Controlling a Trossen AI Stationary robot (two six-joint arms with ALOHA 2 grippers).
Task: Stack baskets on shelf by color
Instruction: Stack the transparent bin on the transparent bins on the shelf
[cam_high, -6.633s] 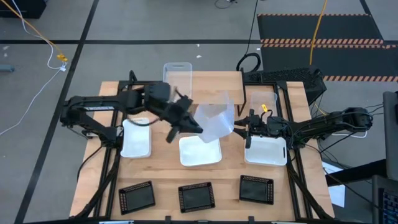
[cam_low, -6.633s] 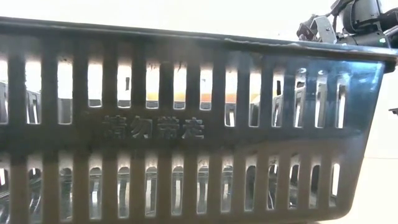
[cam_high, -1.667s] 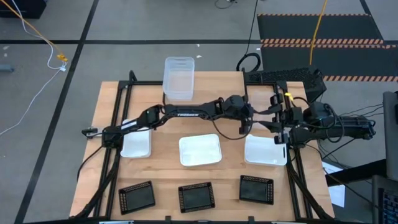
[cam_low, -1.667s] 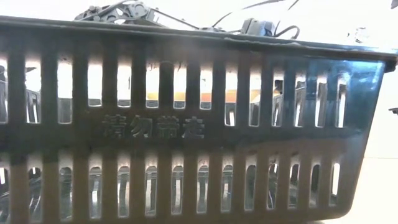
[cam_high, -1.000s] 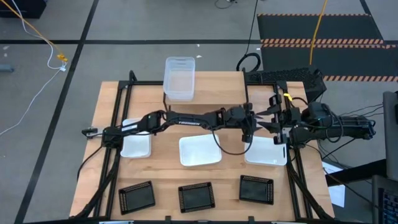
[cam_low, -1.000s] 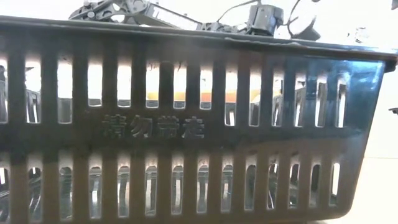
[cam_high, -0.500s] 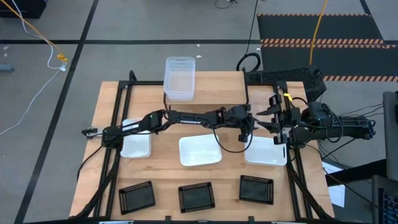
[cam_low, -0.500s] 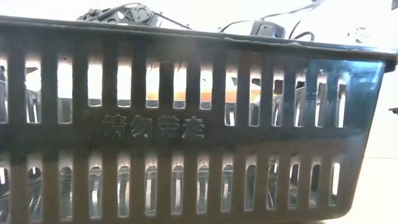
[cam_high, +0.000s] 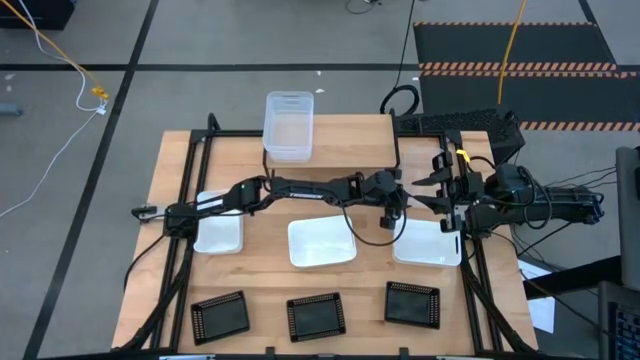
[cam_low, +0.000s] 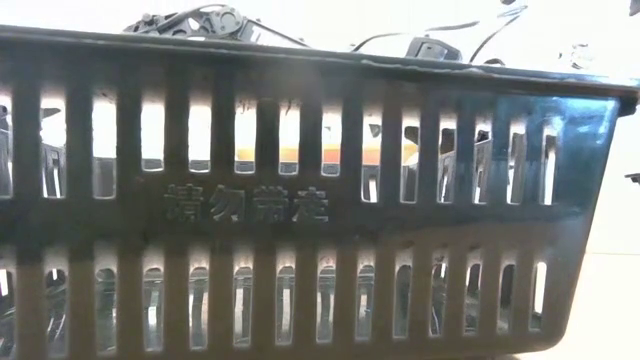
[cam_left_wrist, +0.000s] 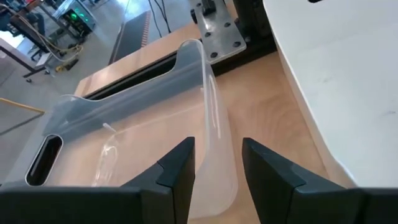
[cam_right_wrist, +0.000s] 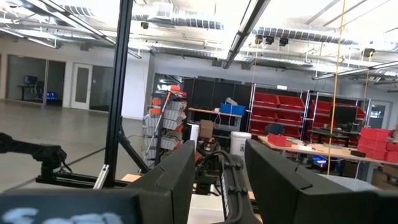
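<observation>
A clear basket (cam_left_wrist: 124, 130) stands on its bottom on the table, close to the right arm's base. My left gripper (cam_high: 400, 203) (cam_left_wrist: 217, 168) reaches across the table to it and is open, one finger inside the basket and one outside its end wall (cam_left_wrist: 214, 143). Another clear basket (cam_high: 288, 125) sits on the shelf (cam_high: 345, 135). Three white baskets (cam_high: 322, 240) lie in a row mid-table, and three black baskets (cam_high: 315, 315) lie along the near edge. My right gripper (cam_high: 432, 192) (cam_right_wrist: 217, 180) is open, raised at the table's right side. My left gripper has the clear basket's end wall (cam_left_wrist: 216, 155) between its two fingers, one inside and one outside, coming slanting down from the table's left. Only narrow gaps show beside the wall, and I cannot tell whether a finger touches it. The basket rests on the table.
The right white basket (cam_left_wrist: 336, 81) lies just beside the clear one. A metal bracket (cam_left_wrist: 221, 34) of the right arm's mount stands beyond it. One black basket (cam_low: 300, 200) fills the low view. Black frame rails run along both table sides.
My left gripper has sunk a long way toward the table at the clear basket and tipped further downward. The baskets have kept their places.
</observation>
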